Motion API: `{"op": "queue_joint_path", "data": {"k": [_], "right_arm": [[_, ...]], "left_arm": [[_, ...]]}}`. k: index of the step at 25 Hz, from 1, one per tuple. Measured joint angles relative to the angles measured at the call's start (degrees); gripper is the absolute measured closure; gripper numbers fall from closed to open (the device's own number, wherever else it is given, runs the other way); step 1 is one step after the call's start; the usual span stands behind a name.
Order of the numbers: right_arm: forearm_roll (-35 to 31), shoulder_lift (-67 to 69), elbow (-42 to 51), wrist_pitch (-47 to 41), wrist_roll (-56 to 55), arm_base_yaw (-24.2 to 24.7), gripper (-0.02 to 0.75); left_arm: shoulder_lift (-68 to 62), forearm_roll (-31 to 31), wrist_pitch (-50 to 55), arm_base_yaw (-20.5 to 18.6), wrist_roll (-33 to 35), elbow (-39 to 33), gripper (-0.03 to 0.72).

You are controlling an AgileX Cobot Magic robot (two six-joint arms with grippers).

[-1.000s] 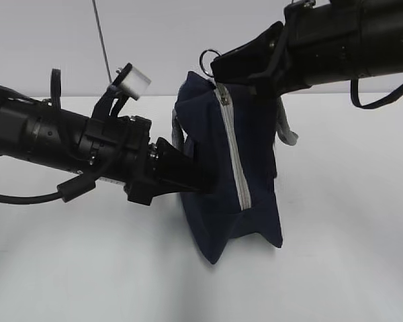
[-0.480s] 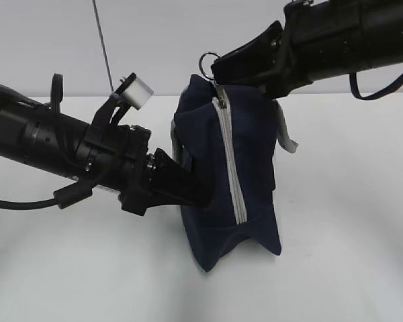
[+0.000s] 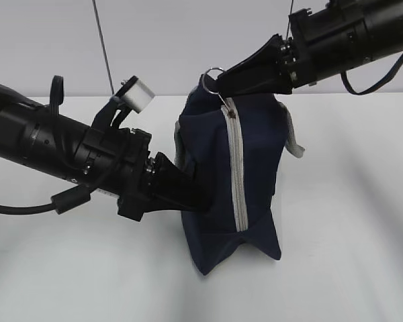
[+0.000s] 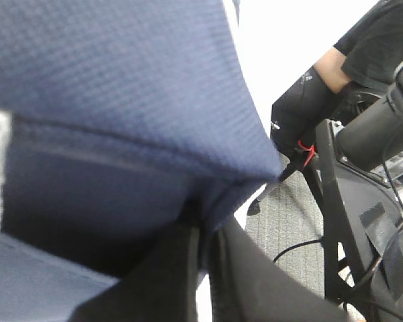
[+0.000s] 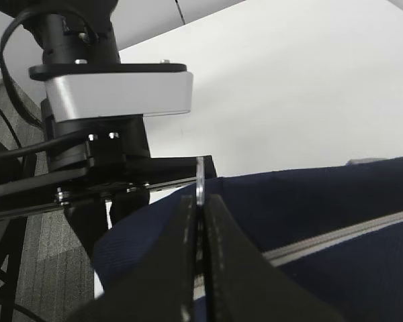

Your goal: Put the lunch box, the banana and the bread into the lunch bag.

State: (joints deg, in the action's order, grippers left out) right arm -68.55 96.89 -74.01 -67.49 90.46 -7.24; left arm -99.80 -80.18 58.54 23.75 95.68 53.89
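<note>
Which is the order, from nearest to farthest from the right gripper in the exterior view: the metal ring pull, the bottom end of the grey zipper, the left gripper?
1. Metal ring pull: pinched in the right gripper, at the top of the navy-blue fabric lunch bag.
2. Left gripper: lower left, pinching the bag's side.
3. Bottom end of the grey zipper: far below, near the bag's base.

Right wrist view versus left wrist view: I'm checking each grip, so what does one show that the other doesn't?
Only the right wrist view shows the right gripper shut on the metal ring pull, with the grey zipper alongside. Only the left wrist view shows the left gripper pinching a fold of fabric. Both show the navy lunch bag.
</note>
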Motion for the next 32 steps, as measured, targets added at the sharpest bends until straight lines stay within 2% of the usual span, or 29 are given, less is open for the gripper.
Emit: {"op": "queue_joint_path", "data": {"k": [14, 21, 32], "right_arm": [[1.9, 4.7, -6.5, 3.7, -4.8, 0.0, 0.754], [2.2, 5.7, -7.7, 8.0, -5.3, 0.0, 0.754], [3.0, 9.7, -12.5, 9.9, -5.6, 0.0, 0.754]], "left_arm": [[0.1, 4.2, 0.3, 2.7, -0.9, 0.4, 0.685], [0.1, 6.6, 0.1, 2.7, -2.6, 0.6, 0.685], [0.1, 7.5, 0.1, 2.7, -3.3, 0.8, 0.685]]}}
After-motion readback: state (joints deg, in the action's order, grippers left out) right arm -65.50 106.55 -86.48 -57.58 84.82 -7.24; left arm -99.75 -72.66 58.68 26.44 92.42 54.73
